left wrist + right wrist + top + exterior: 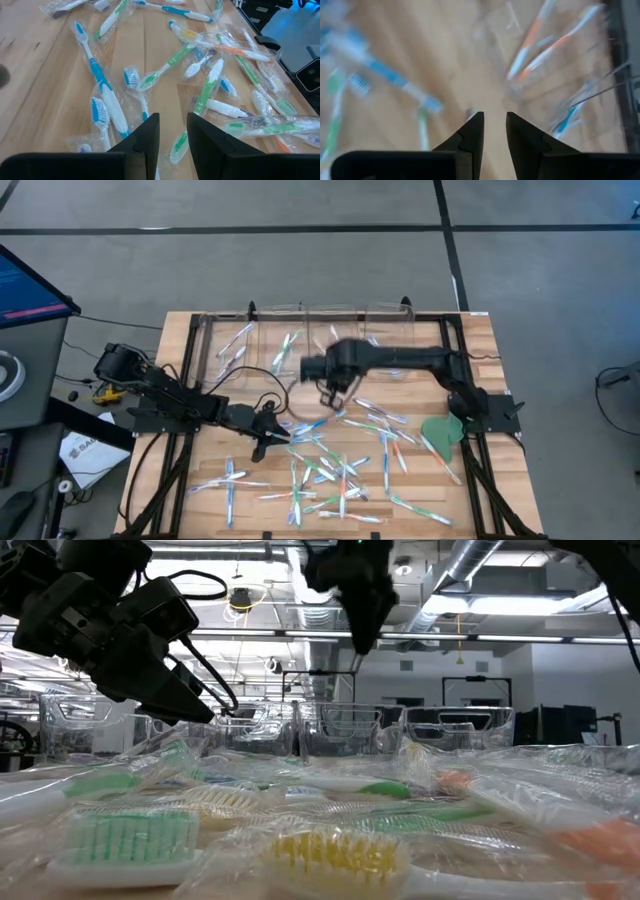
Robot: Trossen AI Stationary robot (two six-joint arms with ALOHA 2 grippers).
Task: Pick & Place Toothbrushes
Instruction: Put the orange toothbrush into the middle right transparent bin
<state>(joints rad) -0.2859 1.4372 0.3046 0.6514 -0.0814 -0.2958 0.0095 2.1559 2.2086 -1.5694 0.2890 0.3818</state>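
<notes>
Left claw (173,137) narrowly open, empty, low over scattered toothbrushes (102,92), right claw (494,131) narrow, empty, raised.

Two dark, matte-black jointed arms, looped black cables trailing along the left arm (165,395). Blocky black housings on the right arm (390,360). Black tapered wedge-shaped fingers (145,137), seemingly plastic, smooth and unmarked.
</notes>
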